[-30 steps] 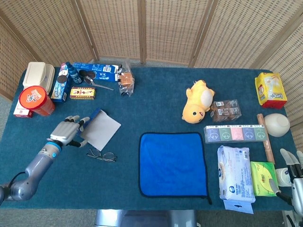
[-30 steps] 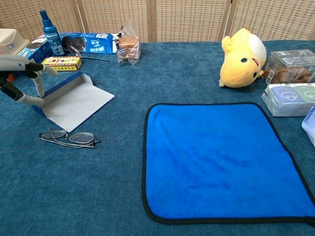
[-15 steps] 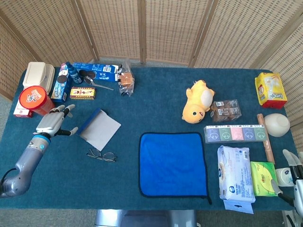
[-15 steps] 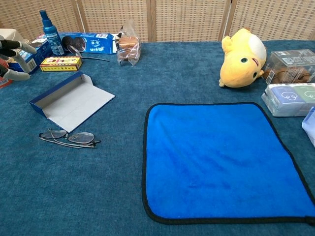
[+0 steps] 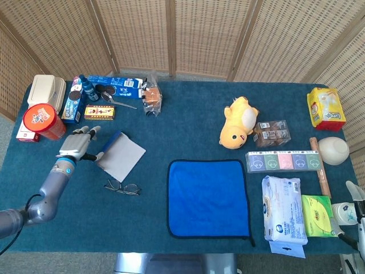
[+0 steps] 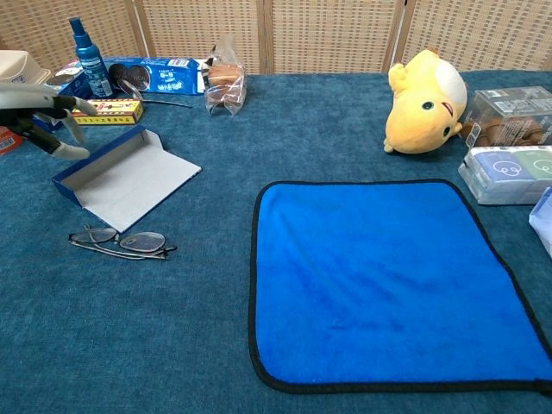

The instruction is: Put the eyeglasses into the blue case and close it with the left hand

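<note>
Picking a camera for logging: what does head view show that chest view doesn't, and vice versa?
Head view only: the right hand at the table's right edge, the yellow bag and the red tub. Chest view only: nothing extra, just a closer look. Both: left hand beside the open blue case, the eyeglasses, blue cloth, plush toy.

A table [image 5: 188,108] covered in dark teal cloth carries a blue mat [image 5: 209,198] near its front edge, eyeglasses [image 5: 122,187] and an open blue case [image 5: 120,155] toward the left edge, and a yellow plush [image 5: 239,121] right of centre.
</note>
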Robot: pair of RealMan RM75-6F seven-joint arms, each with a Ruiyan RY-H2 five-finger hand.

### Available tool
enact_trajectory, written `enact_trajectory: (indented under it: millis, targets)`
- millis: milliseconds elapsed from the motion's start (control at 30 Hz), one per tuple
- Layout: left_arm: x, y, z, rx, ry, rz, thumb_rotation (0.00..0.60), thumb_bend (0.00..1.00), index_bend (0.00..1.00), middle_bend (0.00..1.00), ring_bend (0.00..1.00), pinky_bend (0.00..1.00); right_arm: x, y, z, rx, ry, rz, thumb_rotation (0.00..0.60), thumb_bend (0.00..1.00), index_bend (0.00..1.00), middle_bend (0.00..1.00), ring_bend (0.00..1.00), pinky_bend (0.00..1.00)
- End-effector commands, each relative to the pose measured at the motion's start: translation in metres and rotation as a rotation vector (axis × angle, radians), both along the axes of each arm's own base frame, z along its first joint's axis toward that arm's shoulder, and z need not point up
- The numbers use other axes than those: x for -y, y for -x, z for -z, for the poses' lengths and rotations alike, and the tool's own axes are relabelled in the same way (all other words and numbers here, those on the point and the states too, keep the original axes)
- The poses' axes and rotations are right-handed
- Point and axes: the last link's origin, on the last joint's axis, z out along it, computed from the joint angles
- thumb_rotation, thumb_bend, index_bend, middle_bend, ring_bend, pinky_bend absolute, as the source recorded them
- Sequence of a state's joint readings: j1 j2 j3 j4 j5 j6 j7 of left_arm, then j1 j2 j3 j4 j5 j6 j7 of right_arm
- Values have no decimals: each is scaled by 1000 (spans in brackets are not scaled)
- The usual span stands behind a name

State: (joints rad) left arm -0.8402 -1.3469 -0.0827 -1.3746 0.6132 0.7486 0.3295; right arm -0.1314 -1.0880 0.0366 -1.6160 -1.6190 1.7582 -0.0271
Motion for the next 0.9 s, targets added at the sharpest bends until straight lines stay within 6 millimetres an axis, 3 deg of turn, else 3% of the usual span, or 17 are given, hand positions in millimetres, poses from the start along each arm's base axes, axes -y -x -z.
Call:
enact_trajectory:
  millis: [33, 467, 900]
  targets:
    - [-6, -10, 15, 4, 23, 11, 412, 291, 0, 270, 0, 76, -1, 0, -1, 1, 2, 0, 570, 282, 74, 163, 86, 151]
    - [-7, -48, 34, 116, 44, 76, 417, 291, 0, 257, 0, 77, -6, 2, -3, 5, 12, 8, 569, 283, 72, 163, 87, 152]
    - [9, -85, 49, 219, 132, 139, 411, 290, 0, 248, 0, 82, -11, 7, -4, 18, 20, 12, 571, 281, 70, 163, 87, 152]
